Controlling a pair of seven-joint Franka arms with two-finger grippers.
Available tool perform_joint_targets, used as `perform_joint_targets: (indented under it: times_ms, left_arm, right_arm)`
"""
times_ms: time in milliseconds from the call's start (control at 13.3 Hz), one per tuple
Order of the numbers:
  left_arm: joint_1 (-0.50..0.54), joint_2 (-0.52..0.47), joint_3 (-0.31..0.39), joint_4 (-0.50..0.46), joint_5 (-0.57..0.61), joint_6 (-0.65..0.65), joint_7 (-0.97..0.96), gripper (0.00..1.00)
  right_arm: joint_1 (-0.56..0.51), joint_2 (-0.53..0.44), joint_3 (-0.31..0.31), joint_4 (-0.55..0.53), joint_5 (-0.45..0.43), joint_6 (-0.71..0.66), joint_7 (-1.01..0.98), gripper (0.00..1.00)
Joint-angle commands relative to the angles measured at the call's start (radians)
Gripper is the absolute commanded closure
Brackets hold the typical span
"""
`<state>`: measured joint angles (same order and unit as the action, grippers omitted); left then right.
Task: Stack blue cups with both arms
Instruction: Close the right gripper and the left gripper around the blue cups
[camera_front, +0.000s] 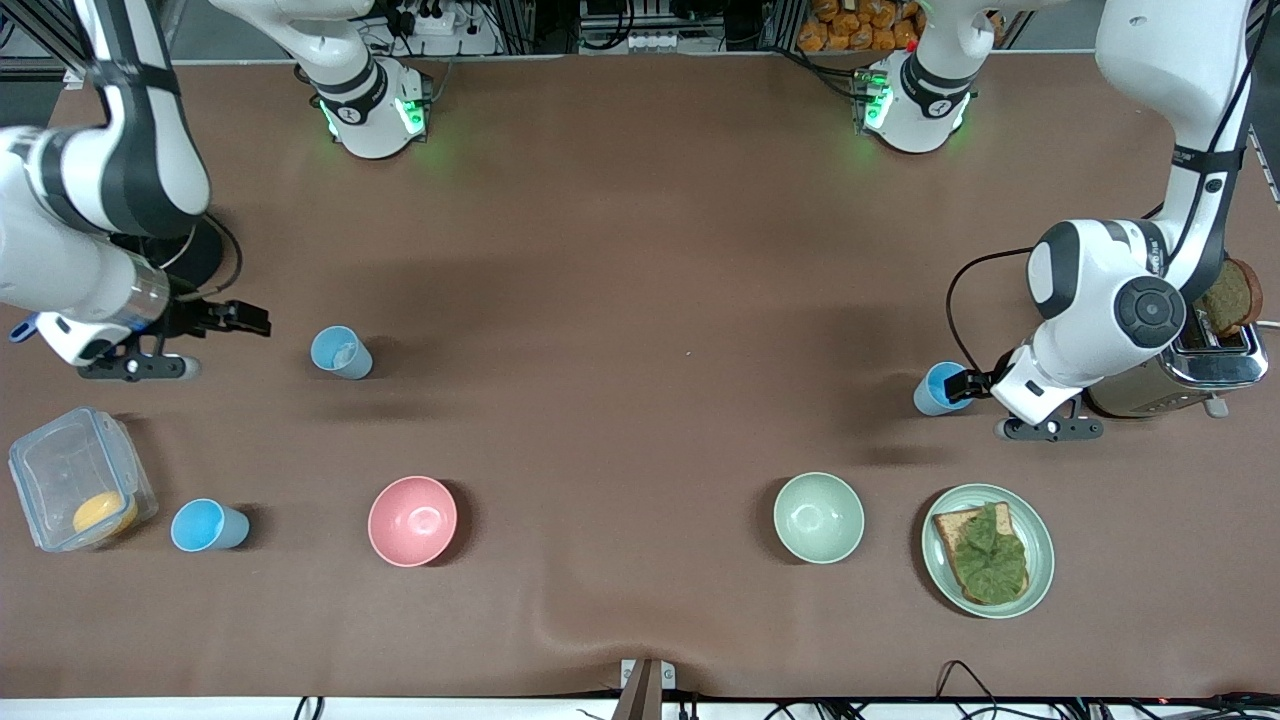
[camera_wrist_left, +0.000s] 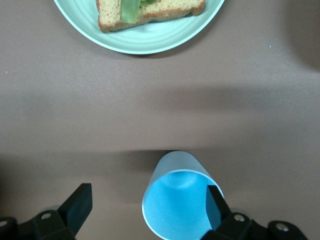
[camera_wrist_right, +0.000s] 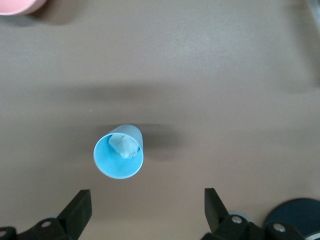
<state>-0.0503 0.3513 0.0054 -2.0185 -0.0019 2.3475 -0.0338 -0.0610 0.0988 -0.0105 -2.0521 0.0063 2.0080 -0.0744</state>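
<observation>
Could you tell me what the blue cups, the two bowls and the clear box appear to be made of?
The blue cups look like thin matte plastic: even colour, thin rims. The pink bowl and green bowl show soft highlights, so glazed ceramic or glossy melamine; the look leaves it open. The clear box seems to be transparent hard plastic, since the table shows through its walls.

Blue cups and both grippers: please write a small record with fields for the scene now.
cup with white lump inside: upright, beside right gripper
cup at left gripper: upright, one finger above its rim
third cup: beside clear container
left gripper: open, at the cup
right gripper: open, holding nothing
stacked: none yet
</observation>
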Motion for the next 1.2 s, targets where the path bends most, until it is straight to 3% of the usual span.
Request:
perform_joint_targets:
  times_ms: [0, 226, 376, 527, 677, 1129]
  left_arm:
    - [-0.002, 0.006, -0.002, -0.02, -0.016, 0.016, -0.012, 0.0]
    - [0.003, 0.008, -0.002, -0.049, -0.016, 0.018, -0.012, 0.0]
    - [0.001, 0.015, -0.002, -0.055, -0.016, 0.018, -0.012, 0.24]
    - [-0.003, 0.025, -0.002, -0.054, -0.015, 0.018, -0.011, 0.67]
    - [-0.005, 0.032, -0.002, -0.049, -0.013, 0.018, -0.011, 1.0]
    - [0.0, 0.006, -0.015, -0.037, -0.03, 0.016, -0.006, 1.0]
  right_arm:
    - [-0.034, -0.016, 0.017, -0.098, -0.015, 0.107, -0.027, 0.0]
    - [-0.036, 0.013, 0.017, -0.163, -0.014, 0.222, -0.025, 0.0]
    - [-0.034, 0.041, 0.017, -0.164, -0.011, 0.25, -0.025, 0.0]
    - [-0.037, 0.079, 0.018, -0.164, -0.003, 0.279, -0.025, 0.0]
    - [-0.042, 0.113, 0.02, -0.164, -0.002, 0.302, -0.025, 0.0]
    - [-0.034, 0.137, 0.02, -0.183, 0.041, 0.308, -0.025, 0.0]
